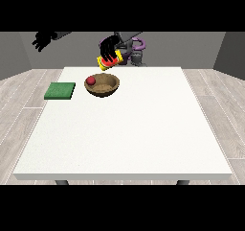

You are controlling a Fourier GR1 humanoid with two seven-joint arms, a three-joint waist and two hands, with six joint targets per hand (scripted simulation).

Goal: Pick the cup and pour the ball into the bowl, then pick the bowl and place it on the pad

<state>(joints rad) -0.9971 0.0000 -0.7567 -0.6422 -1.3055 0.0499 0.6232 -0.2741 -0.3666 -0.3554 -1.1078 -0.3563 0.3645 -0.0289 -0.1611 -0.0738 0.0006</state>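
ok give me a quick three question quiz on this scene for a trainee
1. True or false: the red ball lies inside the wooden bowl.
2. Multiple choice: where is the green pad relative to the bowl in the front view? A) at its left B) at its right C) under it
3. Short answer: what does the hand at the view's right hold, and how does that thing sit?

Key:
1. True.
2. A.
3. The yellow and red cup, tipped on its side above the bowl's far rim. The hand at the view's left hangs empty off the table.
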